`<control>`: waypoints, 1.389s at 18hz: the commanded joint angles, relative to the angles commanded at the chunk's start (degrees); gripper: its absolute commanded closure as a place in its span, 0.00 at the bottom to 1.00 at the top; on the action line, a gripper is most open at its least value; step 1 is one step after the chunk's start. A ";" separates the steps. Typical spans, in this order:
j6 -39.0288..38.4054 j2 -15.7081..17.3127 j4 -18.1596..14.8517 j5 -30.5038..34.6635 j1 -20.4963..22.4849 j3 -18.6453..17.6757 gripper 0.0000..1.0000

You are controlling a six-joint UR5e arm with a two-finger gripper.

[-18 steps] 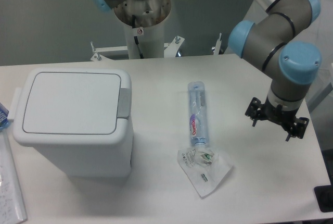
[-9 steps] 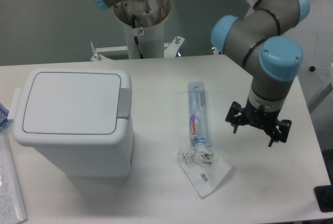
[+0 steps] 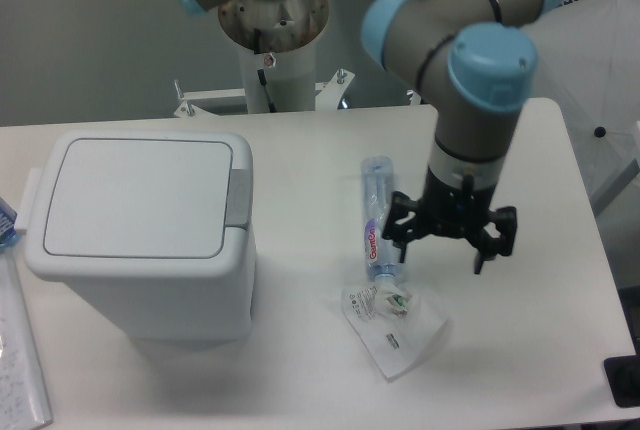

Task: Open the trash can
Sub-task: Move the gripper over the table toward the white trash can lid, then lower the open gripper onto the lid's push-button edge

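trash can (image 3: 140, 235) is seen at tabletop (image 3: 520, 350) left, lid flat and closed, grey tab untouched. end effector (image 3: 450, 242) is held spread and empty, well apart to the right. opening is judged not started.

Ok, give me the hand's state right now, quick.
Hand: open, fingers spread wide, holding nothing. It hangs over the table beside the plastic bottle, well away from the trash can, whose lid is shut.
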 joint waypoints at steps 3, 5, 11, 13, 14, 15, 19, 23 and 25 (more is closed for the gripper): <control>-8.98 0.62 0.35 -4.66 -1.66 0.00 0.00; -9.87 1.23 0.35 -8.00 -2.46 -0.09 0.00; -9.26 4.13 0.35 -16.53 -2.02 -3.41 0.00; -9.08 5.80 0.44 -16.45 -1.93 -6.23 0.00; -8.82 6.24 0.53 -16.45 -1.93 -7.02 0.00; -8.56 6.60 0.53 -16.45 -1.93 -7.81 0.00; -8.56 8.71 0.62 -16.10 -1.93 -11.16 0.00; -8.64 8.89 0.53 -16.10 -1.93 -11.69 0.00; -8.64 8.89 0.62 -16.01 -2.11 -11.95 0.00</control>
